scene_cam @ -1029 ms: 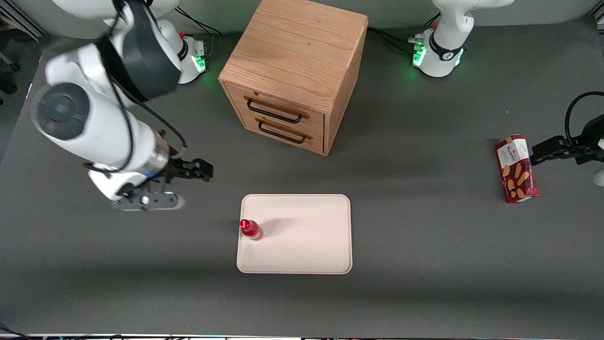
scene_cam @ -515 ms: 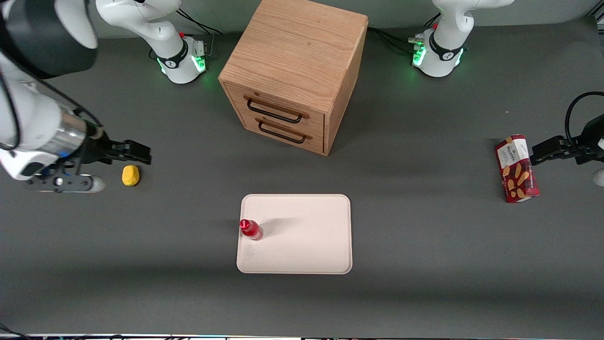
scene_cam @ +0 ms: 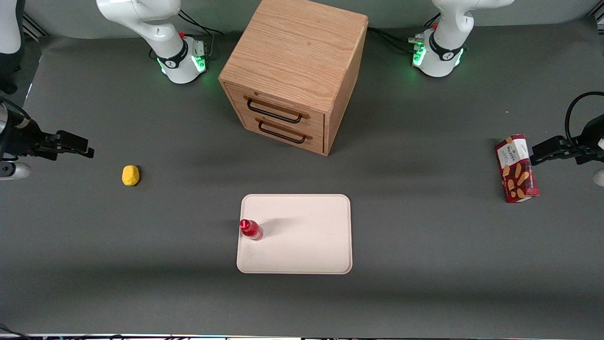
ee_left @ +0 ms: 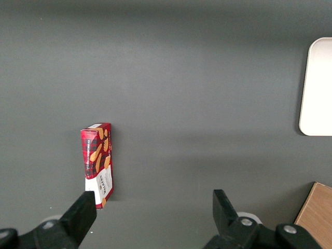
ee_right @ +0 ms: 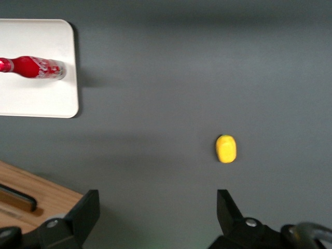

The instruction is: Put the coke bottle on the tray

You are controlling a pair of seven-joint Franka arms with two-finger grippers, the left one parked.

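Observation:
The coke bottle [scene_cam: 250,229] stands upright on the cream tray [scene_cam: 302,241], close to the tray edge nearest the working arm's end of the table. The right wrist view shows the same bottle [ee_right: 35,67] on the tray [ee_right: 46,101]. My right gripper [scene_cam: 78,146] hangs high above the table at the working arm's end, well away from the tray. It is open [ee_right: 158,207] with nothing between its fingers.
A yellow lump [scene_cam: 130,175] lies on the table between my gripper and the tray. A wooden two-drawer cabinet [scene_cam: 295,75] stands farther from the front camera than the tray. A red snack box [scene_cam: 516,168] lies toward the parked arm's end.
My right arm has drawn away from the tray toward its own end of the table, uncovering the yellow lump. The bottle and tray have not moved.

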